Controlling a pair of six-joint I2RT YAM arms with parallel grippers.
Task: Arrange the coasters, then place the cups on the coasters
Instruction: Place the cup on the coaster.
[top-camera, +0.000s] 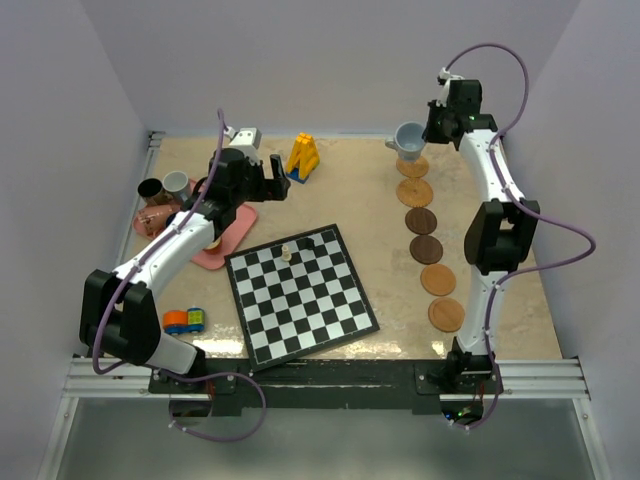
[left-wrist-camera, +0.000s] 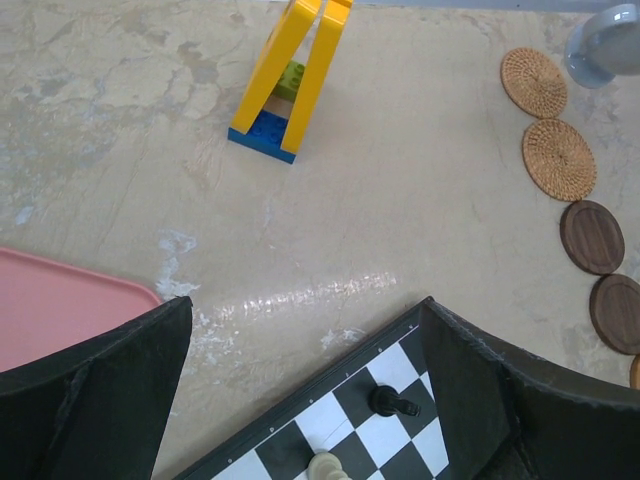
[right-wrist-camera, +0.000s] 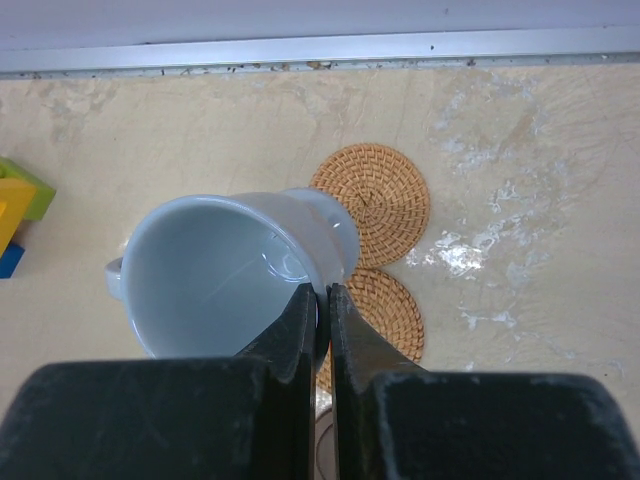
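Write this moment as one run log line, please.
right hand: shut on pale blue cup rim, beside far coaster | left hand: open, empty | coasters: six in line, no cup on any

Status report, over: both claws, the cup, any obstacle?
Right claw shut on pale blue cup rim, beside far woven coaster. Left claw open, empty, near chessboard. Nothing seen in the way.

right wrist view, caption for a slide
Right gripper pinches the rim of the pale blue cup, two woven coasters beside it.
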